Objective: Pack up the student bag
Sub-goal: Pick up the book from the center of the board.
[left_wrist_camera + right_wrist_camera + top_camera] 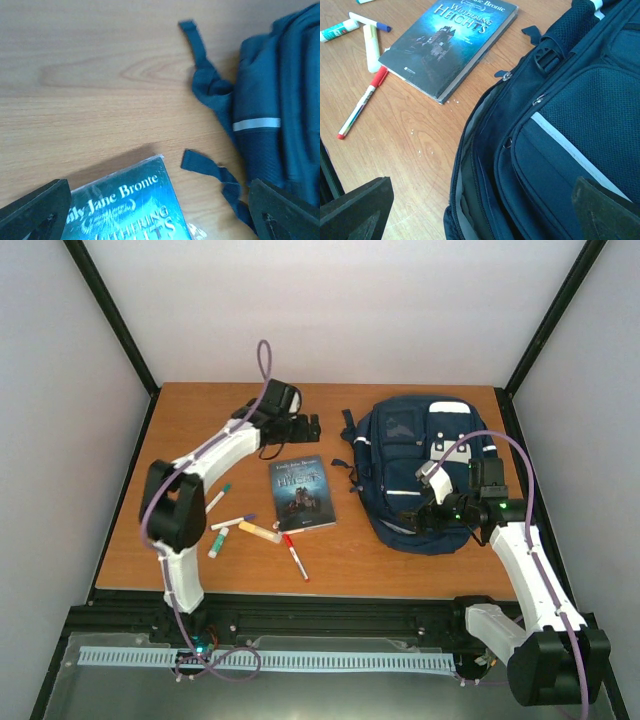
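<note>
One student bag lies flat on the right half of the wood-grain tabletop, front pockets facing up. It is navy woven fabric with mesh-textured panels, thin white stripes and webbing straps trailing off its left side. Along its left edge a zip gapes, showing light grey lining.

Just left of the bag lies one paperback, a glossy dark blue rectangle titled "Wuthering Heights". Left of and below the book are five slim writing items:
- a teal-tipped marker
- a white pen with a blue cap
- a green-and-white glue stick
- a cream highlighter
- a red-capped pen

There are two arms. The left pincer hangs above the far tabletop between book and bag, its flat dark fingers spread wide and holding nothing. The right pincer is over the bag's near left corner, also spread wide and empty.
</note>
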`<state>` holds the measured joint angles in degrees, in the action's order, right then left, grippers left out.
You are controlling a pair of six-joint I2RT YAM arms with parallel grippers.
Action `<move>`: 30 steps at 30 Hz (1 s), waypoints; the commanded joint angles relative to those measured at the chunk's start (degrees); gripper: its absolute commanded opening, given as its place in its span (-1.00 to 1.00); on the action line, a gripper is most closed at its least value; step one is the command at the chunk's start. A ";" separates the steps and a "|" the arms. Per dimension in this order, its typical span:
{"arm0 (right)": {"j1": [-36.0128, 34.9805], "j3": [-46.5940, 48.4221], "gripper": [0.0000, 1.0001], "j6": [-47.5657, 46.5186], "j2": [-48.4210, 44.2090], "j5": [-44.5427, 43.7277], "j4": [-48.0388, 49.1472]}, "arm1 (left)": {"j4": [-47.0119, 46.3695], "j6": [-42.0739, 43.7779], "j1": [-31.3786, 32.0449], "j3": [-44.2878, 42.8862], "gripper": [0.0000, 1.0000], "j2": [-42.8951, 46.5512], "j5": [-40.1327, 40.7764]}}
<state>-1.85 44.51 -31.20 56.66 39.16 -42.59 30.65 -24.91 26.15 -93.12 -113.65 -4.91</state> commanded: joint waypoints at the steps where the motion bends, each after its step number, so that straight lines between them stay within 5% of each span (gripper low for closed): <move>1: 0.34 1.61 1.00 1.57 -1.79 -2.75 0.86 | 0.27 -2.37 -0.14 5.65 0.99 11.18 3.81; 6: 0.35 11.14 1.00 0.92 0.09 -8.79 -3.78 | -0.70 -4.22 -0.14 15.11 0.99 20.36 5.22; 13: 0.35 31.06 1.00 1.54 6.57 -5.92 -10.10 | -2.39 -5.50 -0.21 25.51 0.99 29.03 6.02; 19: -0.41 36.94 1.00 4.96 13.01 -6.23 -8.13 | -7.09 -9.06 -0.22 34.75 0.99 36.56 6.61; 27: -10.66 40.67 1.00 10.73 18.30 -22.40 -0.28 | -3.77 -8.59 -0.05 41.18 0.99 46.00 8.19; 30: -11.59 44.54 1.00 12.33 23.06 -19.27 -0.67 | -7.64 -9.13 -0.05 45.05 0.99 50.33 9.04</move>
<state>-12.19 83.72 -22.74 75.53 21.45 -46.17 26.55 -32.91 26.02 -51.33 -68.31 1.78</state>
